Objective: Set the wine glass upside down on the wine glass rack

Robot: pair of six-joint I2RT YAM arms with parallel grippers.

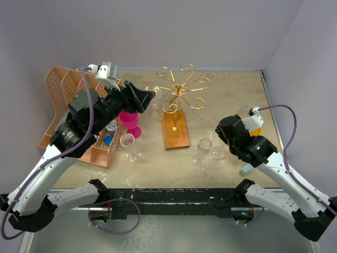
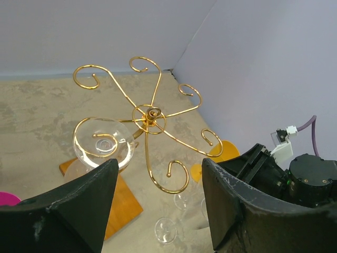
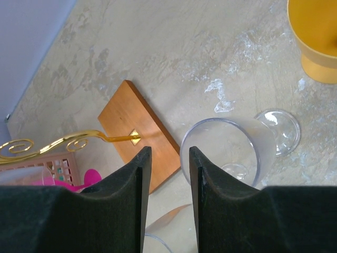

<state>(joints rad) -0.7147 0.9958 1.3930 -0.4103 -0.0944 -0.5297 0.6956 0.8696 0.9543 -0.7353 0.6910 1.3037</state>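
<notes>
Beige worktop [image 1: 226,95] holds the gold wine glass rack [image 2: 150,113]. The wine glass [image 2: 102,145] seems to hang upside down in one curl, so the left end effector [image 2: 158,176] has its fingers wide apart. The right end effector [image 3: 166,158], a little apart and empty, waits aside.

White arm links [image 1: 37,171], black joints [image 1: 79,107], purple cables [image 2: 309,124].

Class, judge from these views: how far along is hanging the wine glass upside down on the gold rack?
Looks done: a clear wine glass hangs by its foot in one spiral of the rack. In hand: nothing; the left tool is open, just short of it. Left: probably only backing away.
</notes>
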